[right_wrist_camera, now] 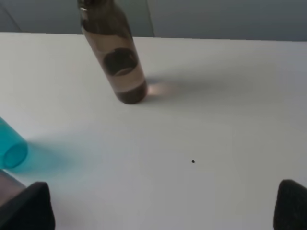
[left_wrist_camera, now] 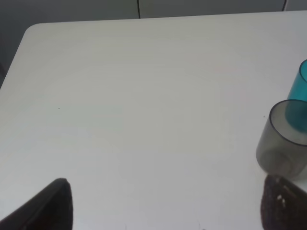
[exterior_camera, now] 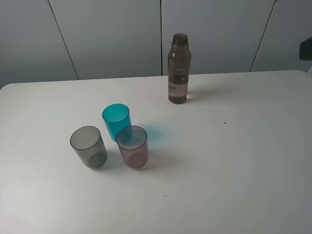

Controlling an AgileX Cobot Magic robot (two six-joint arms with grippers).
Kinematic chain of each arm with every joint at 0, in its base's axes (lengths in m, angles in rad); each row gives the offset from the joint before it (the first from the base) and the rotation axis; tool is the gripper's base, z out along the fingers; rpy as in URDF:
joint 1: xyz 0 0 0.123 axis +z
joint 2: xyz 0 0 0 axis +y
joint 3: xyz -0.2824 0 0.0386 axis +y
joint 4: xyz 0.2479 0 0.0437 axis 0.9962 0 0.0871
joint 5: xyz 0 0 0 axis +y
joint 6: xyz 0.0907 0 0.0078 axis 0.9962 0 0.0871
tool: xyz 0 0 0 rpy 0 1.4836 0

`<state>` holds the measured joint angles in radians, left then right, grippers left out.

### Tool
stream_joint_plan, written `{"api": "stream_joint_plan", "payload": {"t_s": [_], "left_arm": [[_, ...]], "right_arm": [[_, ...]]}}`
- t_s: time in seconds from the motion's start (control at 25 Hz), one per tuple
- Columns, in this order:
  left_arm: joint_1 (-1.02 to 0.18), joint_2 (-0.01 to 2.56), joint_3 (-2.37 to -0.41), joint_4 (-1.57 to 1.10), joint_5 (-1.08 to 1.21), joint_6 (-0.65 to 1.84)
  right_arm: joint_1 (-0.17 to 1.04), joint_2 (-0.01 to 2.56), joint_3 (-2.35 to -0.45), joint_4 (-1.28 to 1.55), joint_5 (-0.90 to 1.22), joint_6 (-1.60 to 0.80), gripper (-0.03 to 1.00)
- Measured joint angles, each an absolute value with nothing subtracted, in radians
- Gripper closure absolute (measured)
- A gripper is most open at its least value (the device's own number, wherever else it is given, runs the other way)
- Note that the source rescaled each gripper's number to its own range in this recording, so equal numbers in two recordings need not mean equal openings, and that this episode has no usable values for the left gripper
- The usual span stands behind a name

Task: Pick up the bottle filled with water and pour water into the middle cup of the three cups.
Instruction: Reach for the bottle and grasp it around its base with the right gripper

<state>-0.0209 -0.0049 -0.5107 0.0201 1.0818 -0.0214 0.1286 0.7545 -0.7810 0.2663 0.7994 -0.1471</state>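
The bottle [exterior_camera: 179,68] stands upright and uncapped at the back of the white table [exterior_camera: 234,161], with water in its lower part; it also shows in the right wrist view [right_wrist_camera: 117,62]. The three cups stand upright at front left. The teal middle cup [exterior_camera: 116,120] is behind the smoky grey cup [exterior_camera: 88,146] and the pinkish-mauve cup [exterior_camera: 132,146]. My left gripper [left_wrist_camera: 168,206] is open and empty, with the grey cup [left_wrist_camera: 283,139] and teal cup [left_wrist_camera: 300,93] beside it. My right gripper [right_wrist_camera: 160,206] is open and empty, short of the bottle. The exterior high view shows the tip of my right gripper but not my left gripper.
A grey panelled wall [exterior_camera: 112,34] runs behind the table's far edge. The dark tip of my right gripper shows at the right edge of the exterior high view. A small dark speck [exterior_camera: 224,123] lies on the tabletop right of the cups.
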Motion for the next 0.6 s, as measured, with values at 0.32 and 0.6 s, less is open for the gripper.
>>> {"api": "stream_joint_plan", "payload": {"t_s": [0.32, 0.6], "left_arm": [[-0.021, -0.005, -0.511, 0.02, 1.082, -0.021], [-0.021, -0.005, -0.511, 0.02, 1.082, -0.021]], "right_arm": [[0.378, 0.984, -0.783, 0.251, 0.474, -0.183, 0.0], [0.466, 1.231, -0.783, 0.216, 0.248, -0.19, 0.0]]}}
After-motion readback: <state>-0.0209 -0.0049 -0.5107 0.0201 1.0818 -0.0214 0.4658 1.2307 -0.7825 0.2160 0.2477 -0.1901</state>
